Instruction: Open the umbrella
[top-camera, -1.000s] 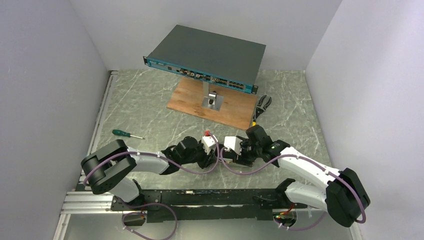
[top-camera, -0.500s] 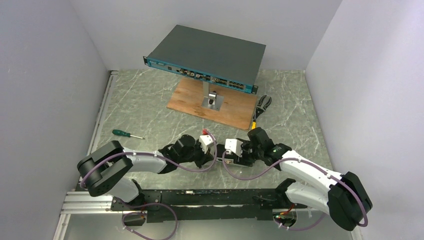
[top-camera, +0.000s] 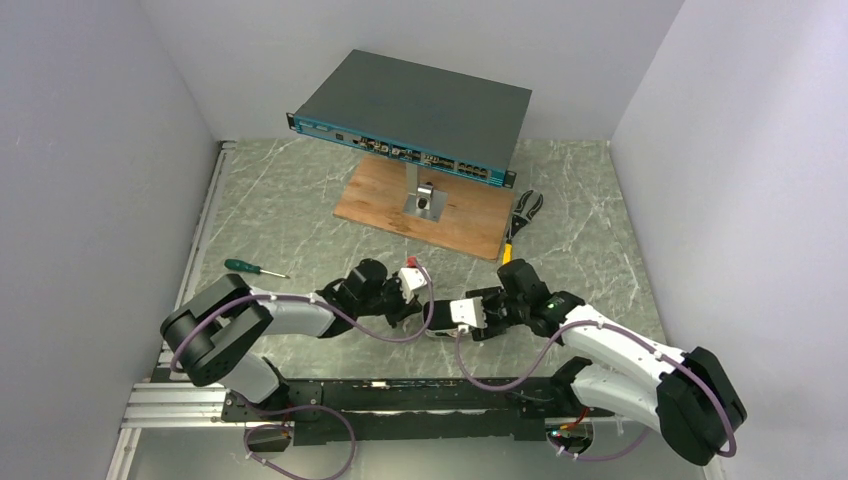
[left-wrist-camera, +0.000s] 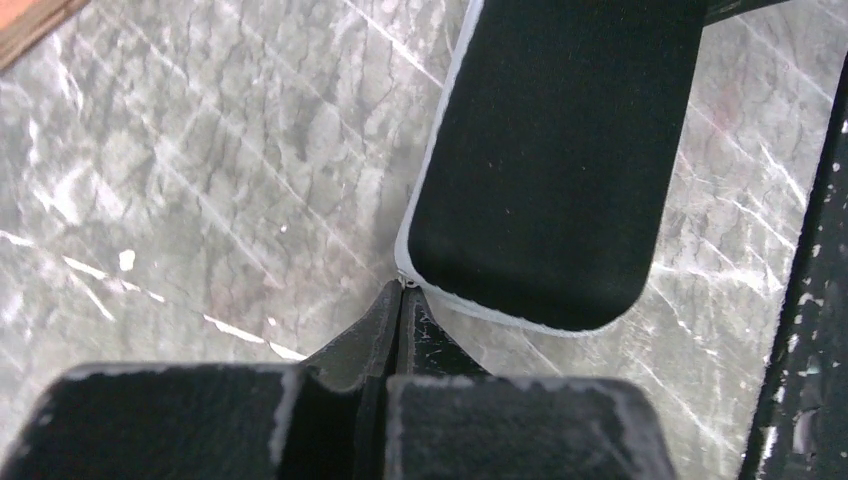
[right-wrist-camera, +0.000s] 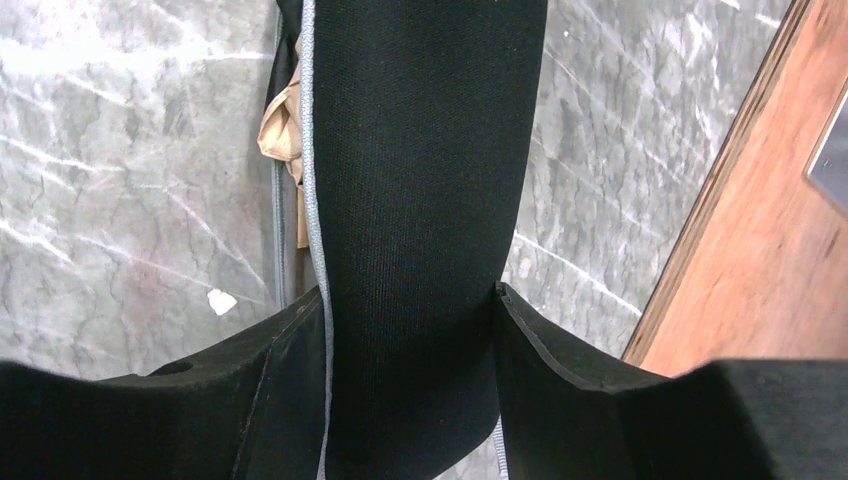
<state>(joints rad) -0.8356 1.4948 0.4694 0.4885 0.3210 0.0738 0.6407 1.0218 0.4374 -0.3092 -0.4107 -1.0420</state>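
— Grippers first: how do mine stand?

— Left gripper (left-wrist-camera: 401, 290) has its fingers pressed flat together, tips touching the white-trimmed edge of the black case (left-wrist-camera: 550, 150). I cannot tell from my wrist view whether anything thin is pinched between them.

— And the right?

— Right gripper (right-wrist-camera: 410, 292) is clamped on the umbrella (right-wrist-camera: 420, 150), one finger on each flank of that case.

— Where is the umbrella?

— Down at the marbled bench (left-wrist-camera: 200, 150), between my two grippers, just ahead of the arm bases and about midway across. I cannot tell whether it rests on the bench. It is folded inside the case, and along the seam on one side a bit of crumpled tan cloth (right-wrist-camera: 283, 125) shows.

— What lies beyond?

— To the left, well apart, a green-handled screwdriver (top-camera: 255, 268) lies on the bench. Farther back, a wooden board (top-camera: 470, 215) carries a metal post (top-camera: 412, 185) that holds up a flat grey box (top-camera: 420, 100) with ports along its front. Pliers (top-camera: 522, 212) lie just beside the board's right edge.
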